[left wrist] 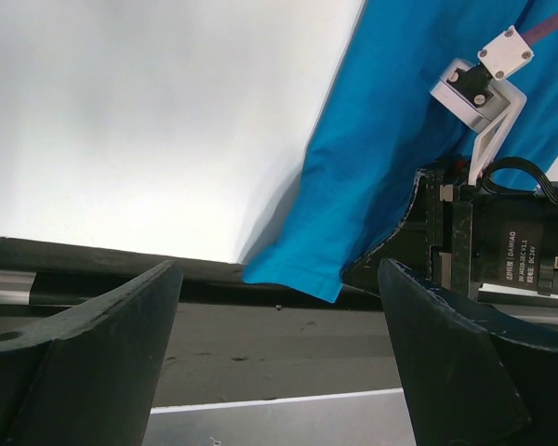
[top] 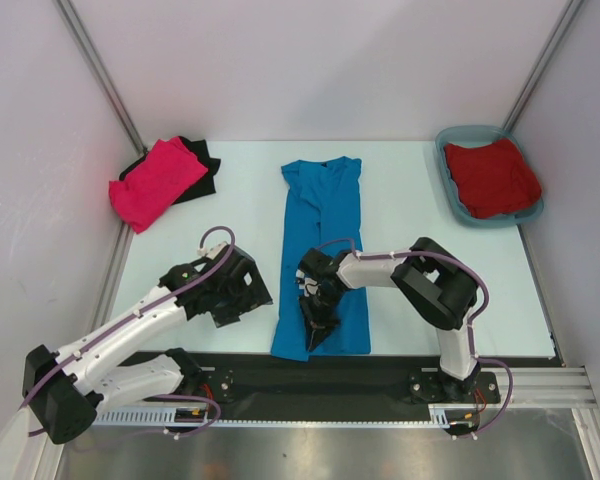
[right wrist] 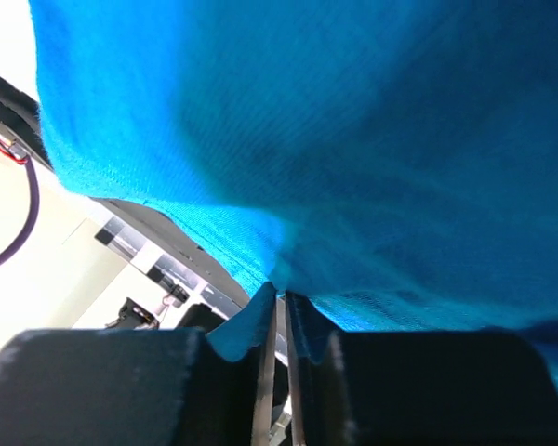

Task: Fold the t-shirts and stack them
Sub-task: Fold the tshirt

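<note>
**Top external view.** The blue t-shirt (top: 322, 235) lies at the centre of the surface (top: 420, 290). It is folded into a long narrow strip, with the collar at the far end and the hem at the near edge. The pink t-shirt (top: 158, 182) lies folded on the black t-shirt (top: 204, 166) at the far left. The dark red t-shirt (top: 492, 176) lies crumpled in the teal tub (top: 448, 160) at the far right. The right jaws are down on the lower part of the blue t-shirt. The left jaws are just to its left, clear of the cloth. The surface is pale and matte. White walls (top: 310, 60) with metal corner posts (top: 100, 70) enclose it.

**Left wrist view.** The left jaws stand wide apart and hold nothing. A hem corner of the blue t-shirt (left wrist: 391, 158) overhangs the black base rail (left wrist: 93, 255). The motor housing (left wrist: 511, 246) of the right arm carries the marking "DAMIAO"; the smaller print is not legible.

**Right wrist view.** The right jaws are clamped on a pinched fold of the blue t-shirt (right wrist: 353, 139), whose fine knit fills the frame.
</note>
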Tool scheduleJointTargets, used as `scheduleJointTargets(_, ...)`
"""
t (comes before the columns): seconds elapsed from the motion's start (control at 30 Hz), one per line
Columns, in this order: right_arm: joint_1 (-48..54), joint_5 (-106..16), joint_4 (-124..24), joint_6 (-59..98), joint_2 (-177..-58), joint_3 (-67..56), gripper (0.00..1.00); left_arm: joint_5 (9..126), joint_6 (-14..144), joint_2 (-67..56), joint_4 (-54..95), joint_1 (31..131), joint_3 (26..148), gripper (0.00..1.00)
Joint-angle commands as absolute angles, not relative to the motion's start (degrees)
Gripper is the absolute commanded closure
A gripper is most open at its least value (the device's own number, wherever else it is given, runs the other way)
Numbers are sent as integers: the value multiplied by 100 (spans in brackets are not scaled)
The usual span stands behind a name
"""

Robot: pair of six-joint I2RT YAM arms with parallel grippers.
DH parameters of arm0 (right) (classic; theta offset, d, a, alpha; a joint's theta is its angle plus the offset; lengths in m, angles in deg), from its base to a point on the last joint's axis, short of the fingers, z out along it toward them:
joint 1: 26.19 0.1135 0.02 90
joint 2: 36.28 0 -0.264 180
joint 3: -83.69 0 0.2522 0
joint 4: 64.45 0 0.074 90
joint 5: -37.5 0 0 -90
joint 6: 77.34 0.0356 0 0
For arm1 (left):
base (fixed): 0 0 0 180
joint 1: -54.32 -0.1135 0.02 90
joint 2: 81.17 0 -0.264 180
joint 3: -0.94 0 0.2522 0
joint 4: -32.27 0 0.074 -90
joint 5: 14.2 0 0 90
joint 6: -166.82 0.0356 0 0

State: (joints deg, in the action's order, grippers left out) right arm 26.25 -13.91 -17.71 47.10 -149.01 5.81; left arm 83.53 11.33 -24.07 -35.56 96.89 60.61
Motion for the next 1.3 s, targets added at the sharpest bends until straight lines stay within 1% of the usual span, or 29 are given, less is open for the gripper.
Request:
scheduleJointTargets(0.0,2698,-2402,-2142,4492,-15212,533,89,8398,1117,-2439,-3458,9651,6295,7)
scheduleJointTargets(0.03,2707,-2420,-2133,4500,-15203,533,94,8389,1117,-2430,-3449,9651,6295,7)
scheduleJointTargets(0.13,2698,-2534,-2072,4500,-15116,542,100,8371,1126,-2413,-3432,9651,6295,7)
scheduleJointTargets(0.43,2716,-2481,-1808,4448,-14562,480,100,8354,1152,-2351,-3379,9651,6313,7)
scheduleJointTargets(0.77,2847,-2718,-1237,4290,-14052,313,100,8283,1152,-2263,-3264,9651,6269,7)
scheduleJointTargets(1.07,2900,-2807,-877,4166,-13938,251,100,8266,1170,-2228,-3229,9651,6260,7)
scheduleJointTargets(1.27,3014,-2631,-508,4017,-14280,208,100,8239,1205,-2158,-3185,9651,6286,7)
